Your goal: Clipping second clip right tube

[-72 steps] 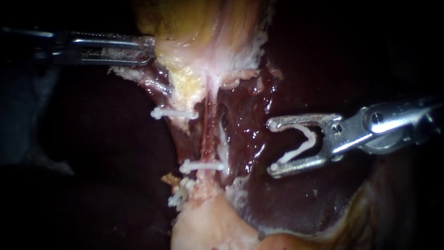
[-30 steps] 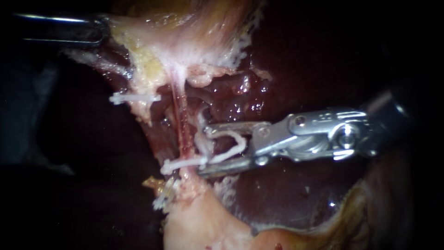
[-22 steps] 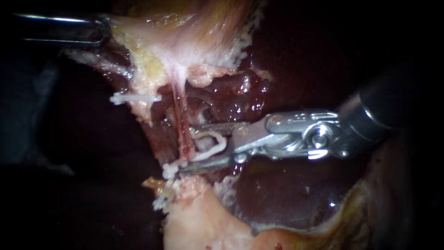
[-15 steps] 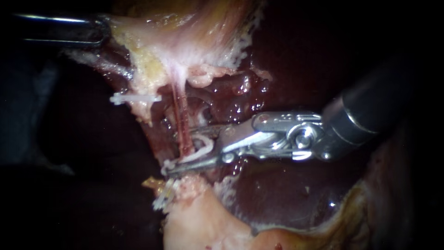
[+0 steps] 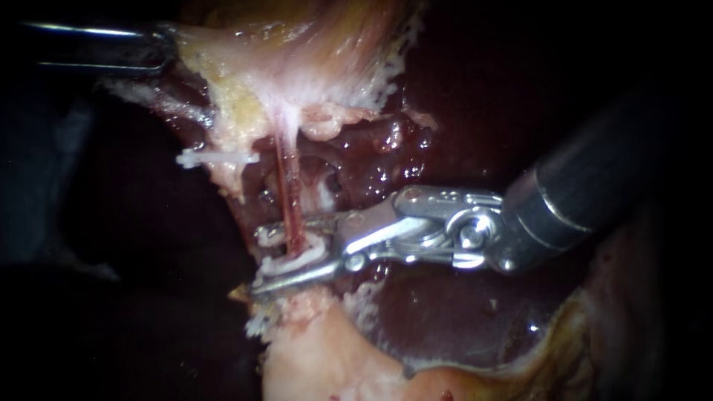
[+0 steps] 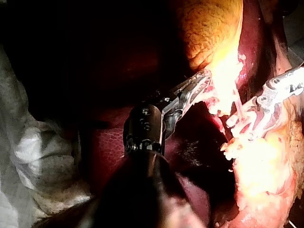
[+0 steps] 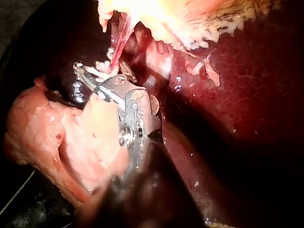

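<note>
**Endoscope:** The R instrument [image 5: 256, 261] enters from the right. Its jaws are still clearly open around the tube and hold a white clip [image 5: 297, 256] from above & below. The right tube [image 5: 290, 200], thin & red, runs down between the jaws, inside the clip. Approach & placement look done. Prob. left: full squeeze to latch, then release & back off. Whether the clip is locked can't be told. The L instrument [image 5: 167, 48], upper left, has its jaws closed on the pale edge of the gallbladder [image 5: 312, 37], and the tube looks taut. Count:
- 2 instruments.
- 1 tube plainly seen.
- 1 clip in the jaws.
- 1 upper clip [image 5: 219, 157] on tissue left of the tube, well apart from the jaws.
- White bits [image 5: 260, 325] just under the lower jaw, maybe a further clip but too hidden to say.

Dark liver [image 5: 445, 312] lies behind.

**L wrist:** Its own jaws clamp pale tissue w/ no gap showing. The other instrument sits beyond, jaws either side of the tube. White clip pieces cluster there, but the glare is too strong to count them. 1 pale cloth [image 6: 28, 156] lies beside the liver.

**R wrist:** The tube passes between this instrument's own jaws, w/ white clip at the crossing. 1 tube & 1 clip can be made out. A pale lump [image 7: 71, 137] of tissue lies just beside the instrument.
</note>
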Motion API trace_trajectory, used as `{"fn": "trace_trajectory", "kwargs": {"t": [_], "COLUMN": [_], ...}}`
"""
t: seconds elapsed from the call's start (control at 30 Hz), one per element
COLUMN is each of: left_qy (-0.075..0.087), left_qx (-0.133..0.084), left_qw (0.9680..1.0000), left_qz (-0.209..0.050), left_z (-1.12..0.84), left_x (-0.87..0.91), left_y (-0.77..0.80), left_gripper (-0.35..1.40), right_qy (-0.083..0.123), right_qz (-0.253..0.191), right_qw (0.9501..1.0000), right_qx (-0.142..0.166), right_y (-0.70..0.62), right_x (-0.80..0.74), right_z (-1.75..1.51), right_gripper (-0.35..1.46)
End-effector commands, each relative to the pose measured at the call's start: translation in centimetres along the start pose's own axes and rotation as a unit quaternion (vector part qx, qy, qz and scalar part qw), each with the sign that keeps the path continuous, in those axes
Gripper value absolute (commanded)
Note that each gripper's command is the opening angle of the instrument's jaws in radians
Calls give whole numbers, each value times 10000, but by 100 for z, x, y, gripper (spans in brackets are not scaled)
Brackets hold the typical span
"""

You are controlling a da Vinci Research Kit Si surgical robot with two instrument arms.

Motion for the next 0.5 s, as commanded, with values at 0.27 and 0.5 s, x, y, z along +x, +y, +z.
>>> {"fn": "trace_trajectory", "kwargs": {"t": [0.27, 0.5], "left_qy": [1, 1], "left_qx": [-1, -1], "left_qw": [10000, 10000], "left_qz": [2, 2], "left_z": [0, 0], "left_x": [0, 0], "left_y": [0, 0], "left_gripper": [-35, -35], "right_qy": [95, 50], "right_qz": [-17, -40], "right_qw": [9993, 9987], "right_qx": [366, 499], "right_y": [-41, -59], "right_x": [20, 23], "right_z": [0, 4], "right_gripper": [48, 43]}}
